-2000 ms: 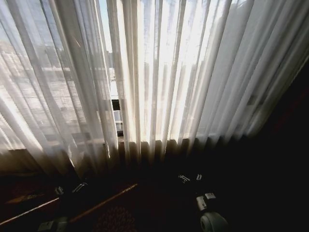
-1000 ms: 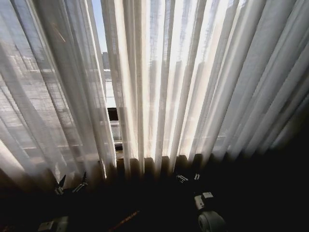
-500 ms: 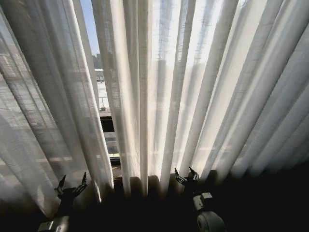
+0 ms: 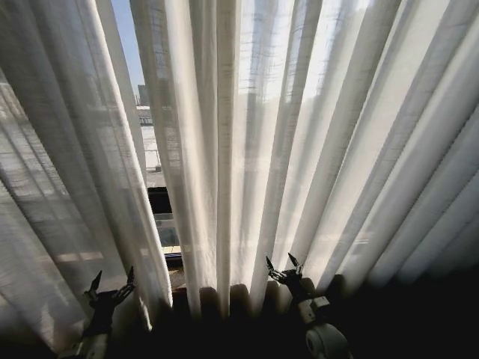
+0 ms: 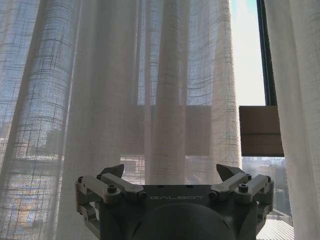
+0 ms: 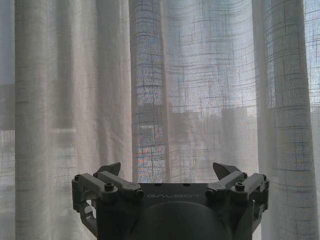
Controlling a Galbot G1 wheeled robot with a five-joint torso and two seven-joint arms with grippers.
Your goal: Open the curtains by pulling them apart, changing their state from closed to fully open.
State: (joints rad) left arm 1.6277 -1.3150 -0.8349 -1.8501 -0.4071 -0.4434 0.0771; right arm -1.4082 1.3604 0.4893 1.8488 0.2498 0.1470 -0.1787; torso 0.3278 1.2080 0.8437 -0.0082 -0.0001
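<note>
Right then: curtains hung mostly shut w/ a narrow gap at left-centre. Left pincer and right pincer both stood wide open, holding nothing, raised just before the fabric's lower pleats.

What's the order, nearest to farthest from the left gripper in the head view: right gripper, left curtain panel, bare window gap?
1. Left curtain panel, directly ahead of the left gripper.
2. Bare window gap, to its right.
3. Right gripper, farther right.
</note>
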